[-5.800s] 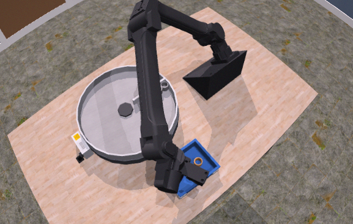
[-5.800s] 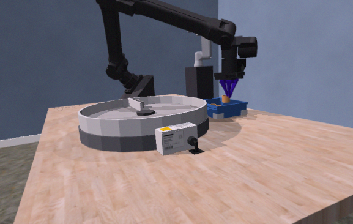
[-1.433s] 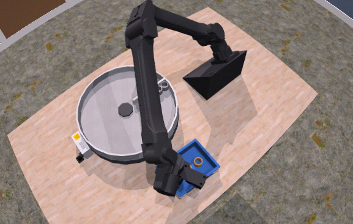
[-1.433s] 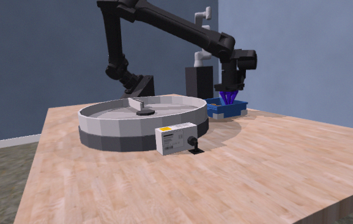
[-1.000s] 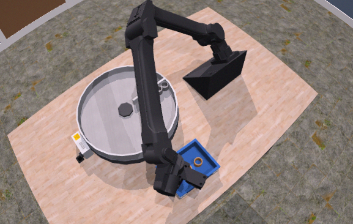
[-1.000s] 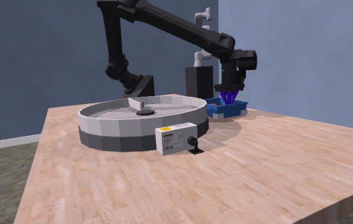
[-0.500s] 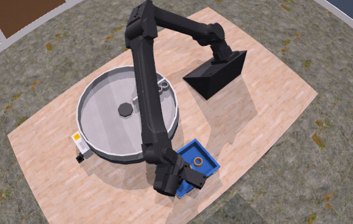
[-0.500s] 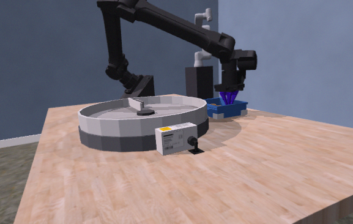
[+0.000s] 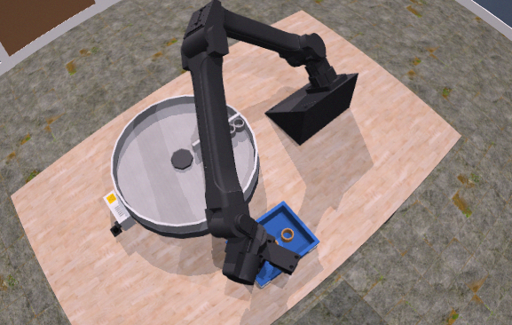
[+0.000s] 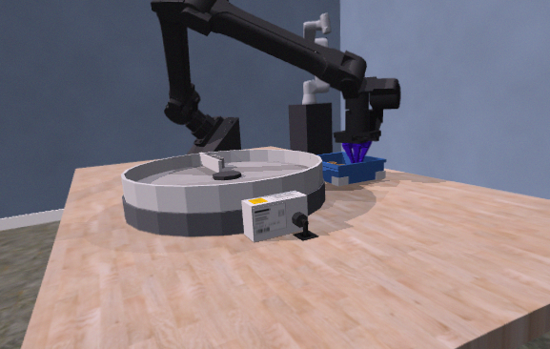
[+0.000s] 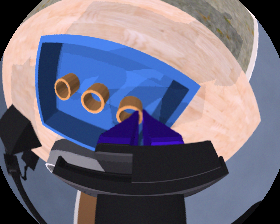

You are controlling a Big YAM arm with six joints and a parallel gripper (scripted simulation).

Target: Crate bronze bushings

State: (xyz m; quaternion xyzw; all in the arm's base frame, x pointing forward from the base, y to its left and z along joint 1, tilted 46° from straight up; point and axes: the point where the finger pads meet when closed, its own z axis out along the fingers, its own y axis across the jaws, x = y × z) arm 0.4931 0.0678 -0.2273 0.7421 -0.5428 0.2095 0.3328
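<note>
Step in hand, by judgement: release of the last bronze bushing in the crate. Left to right in the wrist view: left bronze bushing [image 11: 72,83], middle bronze bushing [image 11: 101,94] and right bronze bushing [image 11: 132,103], all inside the crate [image 9: 301,222] [image 10: 357,174] [image 11: 111,67]. End effector [image 9: 281,256] [image 10: 356,160] [image 11: 140,113] nearly closed, apparently pinching the thin wall of the right bushing, with only a sliver between the tips. For a clean release: bushing low over the crate floor, arm steady, fingers parted only a little at first, then a straight lift. Risks: dragging or tipping of the ring by the inner finger; a knock against the middle bushing from too wide an opening.

Differences between views, left to right. Top: turning table [image 9: 158,191] [image 10: 193,197] with two steel bushings [image 9: 239,123] [image 9: 232,129] beside the divider [image 9: 196,144] [image 10: 212,162], both unseen in the exterior view; no bronze visible there, though partly covered by the arm. Only one whole bronze ring visible in the crate from above. Exterior: fingers reaching below the crate rim, a depth hard to read from above. Wrist: all three bronze bushings distinct. Exact contact with the crate floor: cannot tell.
</note>
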